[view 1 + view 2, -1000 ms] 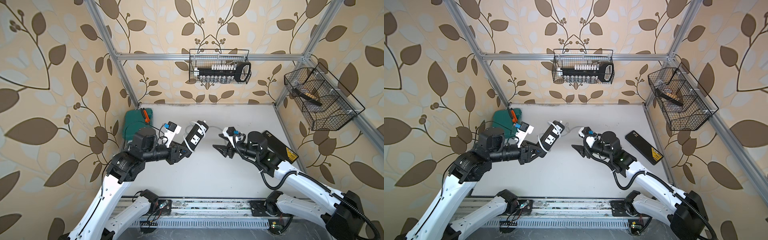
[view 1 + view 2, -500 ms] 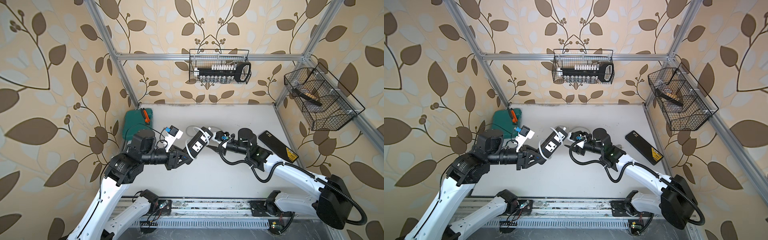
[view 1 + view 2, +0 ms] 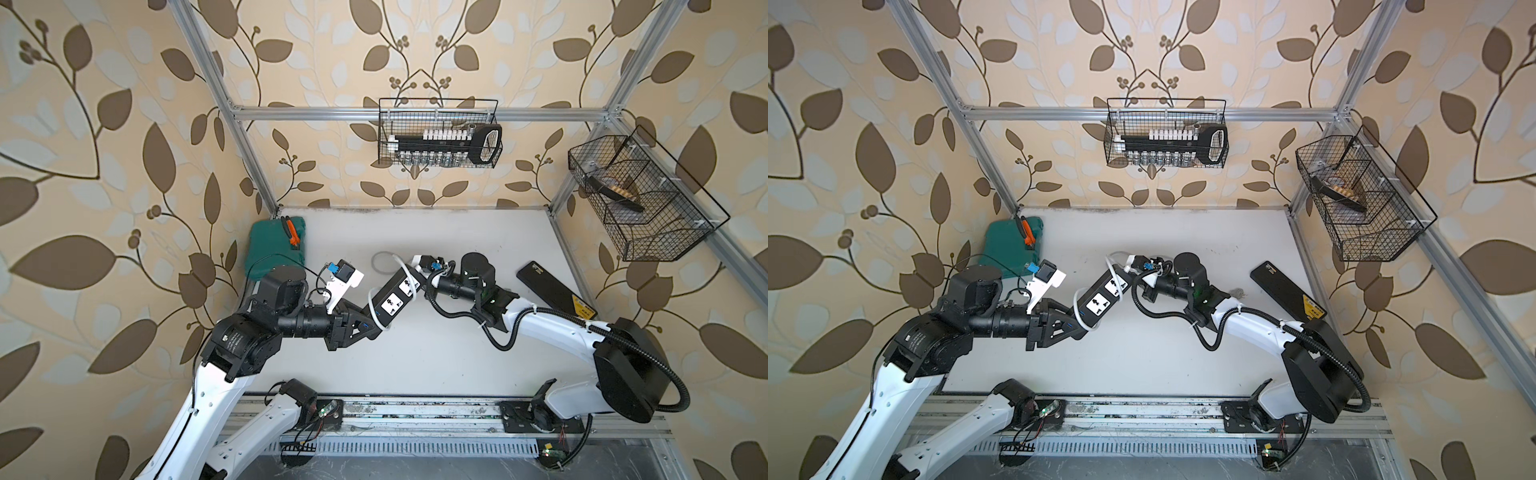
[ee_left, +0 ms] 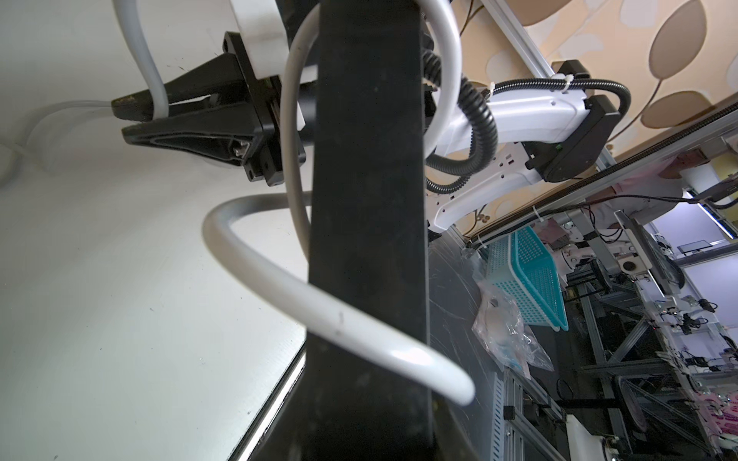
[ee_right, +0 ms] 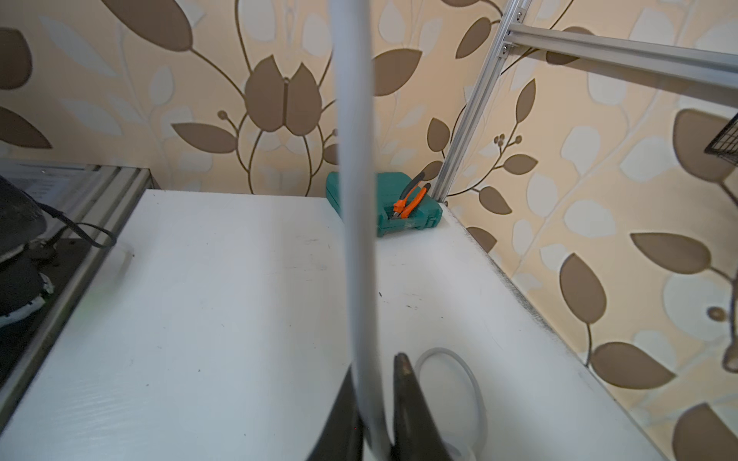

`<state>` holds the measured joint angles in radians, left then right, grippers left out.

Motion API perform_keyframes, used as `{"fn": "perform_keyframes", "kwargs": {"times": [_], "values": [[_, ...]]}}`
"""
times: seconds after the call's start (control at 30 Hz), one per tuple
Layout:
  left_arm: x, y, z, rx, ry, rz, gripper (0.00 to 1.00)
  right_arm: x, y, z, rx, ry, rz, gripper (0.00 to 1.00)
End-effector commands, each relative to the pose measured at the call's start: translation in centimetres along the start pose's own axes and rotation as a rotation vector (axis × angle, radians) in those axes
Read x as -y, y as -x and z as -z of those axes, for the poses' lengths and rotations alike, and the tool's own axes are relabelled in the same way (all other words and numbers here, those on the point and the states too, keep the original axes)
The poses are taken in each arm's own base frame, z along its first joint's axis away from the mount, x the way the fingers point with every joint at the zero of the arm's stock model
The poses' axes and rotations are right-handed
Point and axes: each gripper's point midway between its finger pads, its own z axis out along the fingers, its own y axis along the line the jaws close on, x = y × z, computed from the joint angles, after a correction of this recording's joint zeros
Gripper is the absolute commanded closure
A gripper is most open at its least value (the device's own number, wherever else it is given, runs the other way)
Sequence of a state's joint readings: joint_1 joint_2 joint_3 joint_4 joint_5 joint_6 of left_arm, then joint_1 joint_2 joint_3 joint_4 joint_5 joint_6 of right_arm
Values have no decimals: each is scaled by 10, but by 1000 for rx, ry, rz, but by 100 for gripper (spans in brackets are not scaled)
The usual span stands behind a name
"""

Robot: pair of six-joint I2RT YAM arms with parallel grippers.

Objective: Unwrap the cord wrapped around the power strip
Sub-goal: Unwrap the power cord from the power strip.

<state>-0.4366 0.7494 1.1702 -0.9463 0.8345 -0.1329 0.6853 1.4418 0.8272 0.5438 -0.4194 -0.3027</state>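
Counting one strip (image 3: 395, 297) with two white sockets (image 3: 390, 305) showing, held off the table (image 3: 415, 357) right of the green case (image 3: 274, 249). Left gripper (image 3: 365, 325) fingers are clamped on its near end. One cord (image 4: 279, 295), two turns round the strip. Right gripper (image 4: 131, 115) fingers are pinched on the cord. One pliers (image 3: 293, 232) on the green case. One black case (image 3: 552, 286) far right of it, yellow label (image 3: 584, 307) unreadable. Two wall baskets (image 3: 436, 100) (image 3: 648, 245), right of the green case.
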Motion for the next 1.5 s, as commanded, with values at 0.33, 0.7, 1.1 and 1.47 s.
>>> {"fn": "perform_keyframes", "kwargs": {"times": [0.33,0.7,1.1,1.47], "values": [[-22,6,-1,81,91,25,100,51,84,43,52,-205,43,100],[-28,60,10,264,180,11,100,2,-72,92,-257,-367,-7,98],[-43,70,0,257,213,0,100,-66,-83,99,-340,-181,-253,28],[-38,56,-16,193,114,-25,100,-55,-7,137,-225,-205,-367,23]]}}
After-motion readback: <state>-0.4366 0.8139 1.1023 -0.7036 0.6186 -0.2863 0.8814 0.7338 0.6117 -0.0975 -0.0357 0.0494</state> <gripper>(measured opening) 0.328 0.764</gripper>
